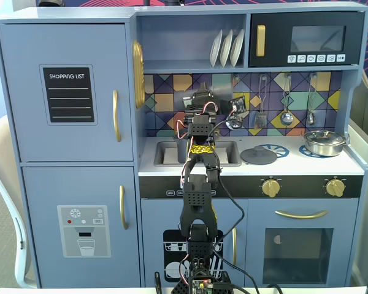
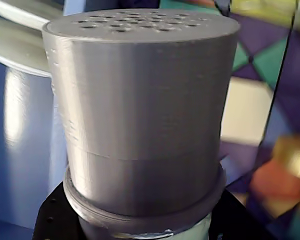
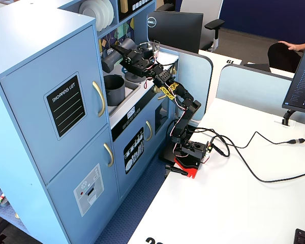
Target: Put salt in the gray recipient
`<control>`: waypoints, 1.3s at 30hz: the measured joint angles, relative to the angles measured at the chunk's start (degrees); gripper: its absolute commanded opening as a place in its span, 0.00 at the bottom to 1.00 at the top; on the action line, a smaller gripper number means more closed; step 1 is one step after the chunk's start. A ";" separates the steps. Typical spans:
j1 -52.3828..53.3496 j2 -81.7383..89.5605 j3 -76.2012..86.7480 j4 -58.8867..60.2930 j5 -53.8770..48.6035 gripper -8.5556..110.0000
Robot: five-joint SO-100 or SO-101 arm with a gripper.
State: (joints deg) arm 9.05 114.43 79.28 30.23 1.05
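Note:
The salt shaker (image 2: 140,115) fills the wrist view, showing its gray cap with holes on top and a strip of pale green label at the bottom edge. My gripper (image 2: 142,222) is shut on its body, with a black jaw on each side. In a fixed view the gripper (image 3: 123,53) holds the shaker (image 3: 108,62) tilted nearly level above the gray pot (image 3: 114,90), which stands in the sink. In the front fixed view the gripper (image 1: 198,101) is raised over the sink (image 1: 168,153), and the arm hides the pot.
A flat gray lid (image 1: 258,155) lies on the counter right of the sink. A shiny steel pan (image 1: 324,142) stands at the far right. Utensils (image 1: 286,101) hang on the back wall, and plates (image 1: 227,48) stand on the shelf above. The cabinet wall (image 3: 66,101) is close on the left.

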 measured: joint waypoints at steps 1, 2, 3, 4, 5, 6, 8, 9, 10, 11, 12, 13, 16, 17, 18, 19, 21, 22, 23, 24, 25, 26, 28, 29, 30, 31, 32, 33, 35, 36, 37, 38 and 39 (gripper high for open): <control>-0.88 0.18 0.00 0.18 2.46 0.07; -1.85 0.26 0.00 0.26 5.19 0.07; -2.90 0.44 0.00 0.26 7.91 0.07; -4.13 0.44 0.00 0.26 10.81 0.07; -5.01 0.53 0.00 0.26 13.89 0.07; -5.80 0.53 0.00 0.26 17.05 0.07; -7.21 0.53 0.00 0.26 23.55 0.07; -7.65 0.53 0.00 0.26 26.89 0.07; -8.00 0.53 0.00 0.26 30.41 0.07; -8.44 0.53 0.00 0.26 33.84 0.07; -8.96 0.53 0.00 0.26 36.83 0.07; -9.49 0.53 0.00 0.26 39.55 0.07; -10.72 0.53 0.00 -1.05 45.00 0.07; -10.81 0.53 0.00 -1.67 45.97 0.07; -10.81 0.53 0.00 -2.37 46.93 0.07; -10.81 0.44 0.00 -2.90 47.90 0.07; -10.46 -0.62 -0.62 -3.60 49.75 0.07; -10.63 -1.41 -1.14 -4.04 50.54 0.07; -10.63 -2.37 -1.49 -4.39 51.33 0.07; -10.72 -3.08 -1.76 -5.01 52.03 0.07; -11.07 -3.69 -1.76 -5.36 52.56 0.07; -11.25 -4.22 -1.76 -5.62 53.09 0.07; -11.34 -4.83 -1.76 -6.42 53.79 0.07; -11.34 -4.92 -1.67 -6.86 53.88 0.07; -10.99 -4.92 -1.23 -7.38 54.14 0.07; -10.63 -4.83 -0.44 -7.82 54.14 0.07; -10.28 -4.75 0.44 -8.17 54.14 0.07; -9.93 -4.75 1.67 -8.44 54.14 0.07; -9.14 -4.83 4.22 -8.61 54.23 0.07; -8.53 -4.83 5.36 -8.61 54.40 0.07; -8.17 -4.83 6.33 -8.79 54.40 0.07; -7.91 -4.83 7.21 -9.05 54.40 0.07; -7.82 -4.83 7.91 -9.32 54.49 0.07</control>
State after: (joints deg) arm 1.23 109.60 87.19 20.92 55.55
